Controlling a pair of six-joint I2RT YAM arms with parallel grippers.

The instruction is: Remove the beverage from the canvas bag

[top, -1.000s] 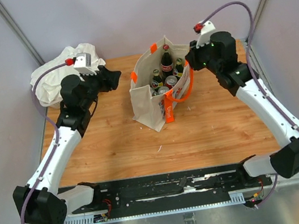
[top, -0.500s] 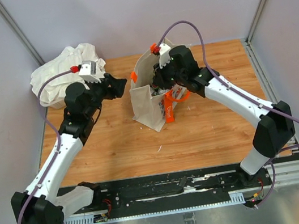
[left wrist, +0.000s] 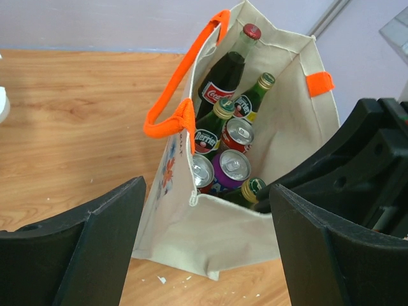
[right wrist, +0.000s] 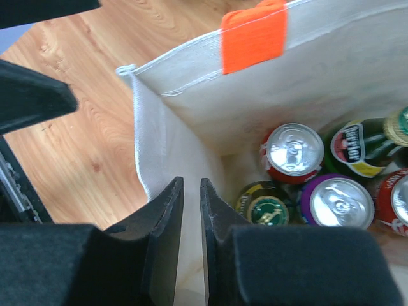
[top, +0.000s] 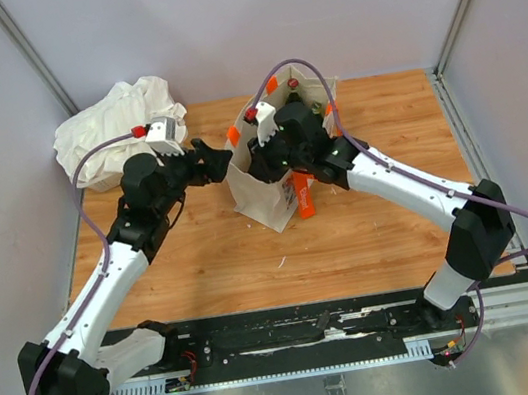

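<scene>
Over the canvas bag [left wrist: 280, 140]: right fingers [right wrist: 190, 182], slid toward the left fingers since before.
Right fingers: nearly together, cloth in the gap; cannot tell if pinching.
Left fingers [left wrist: 205, 191]: wide apart, bag just ahead, nearer now.
Drinks [left wrist: 229, 166]: inside the bag, just beside the right fingers.

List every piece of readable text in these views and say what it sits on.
"Coca-Cola": red label on the dark bottle.
"Perrier": label on the green bottle; a second Perrier label beside it is partly hidden.
Red print on the canvas bag: too blurred and edge-on to read.
Cans: no legible text.
</scene>
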